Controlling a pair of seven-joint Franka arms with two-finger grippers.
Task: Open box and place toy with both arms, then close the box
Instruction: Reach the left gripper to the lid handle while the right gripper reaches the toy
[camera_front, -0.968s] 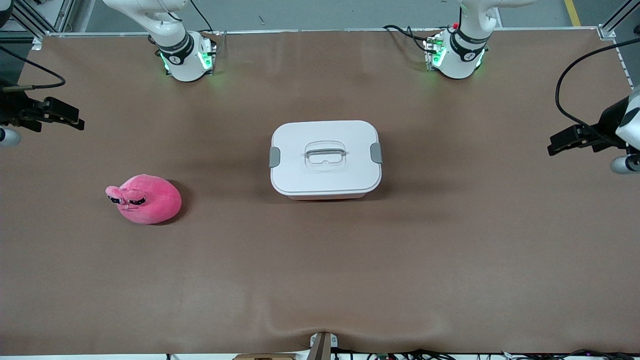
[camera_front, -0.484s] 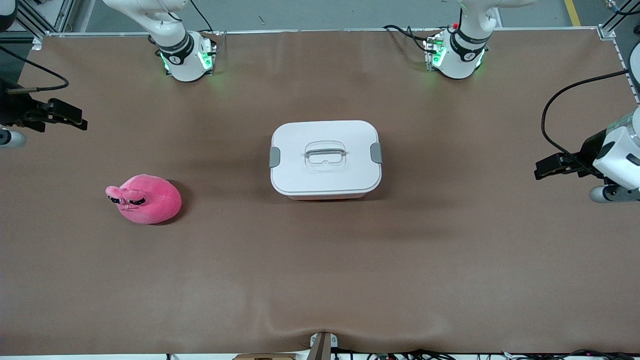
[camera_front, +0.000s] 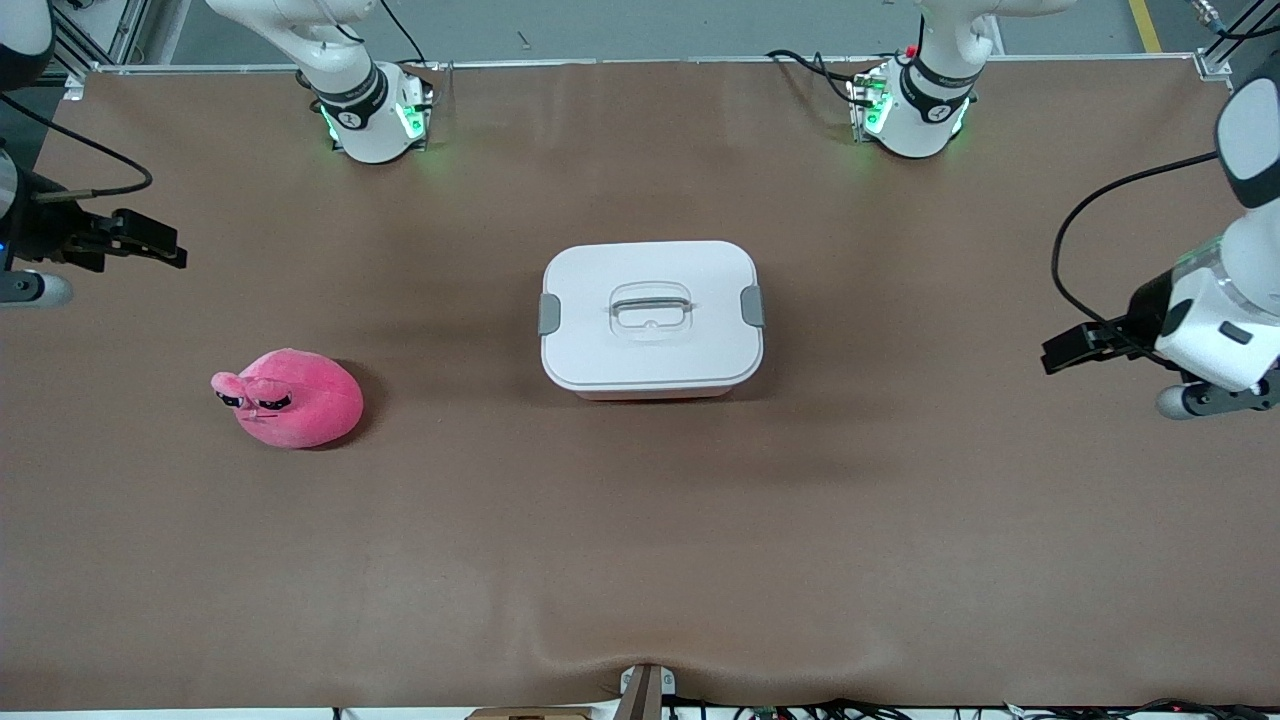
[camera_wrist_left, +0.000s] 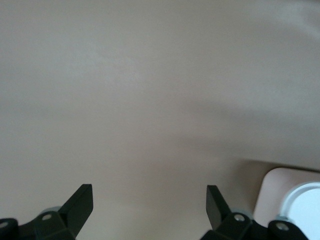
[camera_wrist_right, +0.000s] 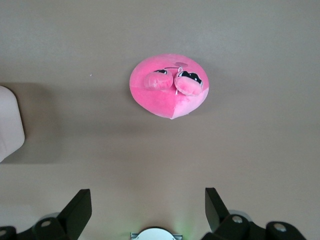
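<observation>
At the right edge of the frame, your left gripper (camera_front: 1052, 355) hangs with its fingers (camera_wrist_left: 80, 202) spread wide and holding nothing, over bare table (camera_front: 900, 500) toward the left arm's end. At the left edge, your right gripper (camera_front: 170, 250) is just as wide and empty, over the table's other end. The box (camera_front: 650, 315) sits mid-frame, its lid (camera_front: 650, 270) on and both grey latches (camera_front: 549, 314) down, so opening likely comes first. The toy (camera_front: 290, 397) lies lower left, well apart from the box, within the right arm's easier reach.
</observation>
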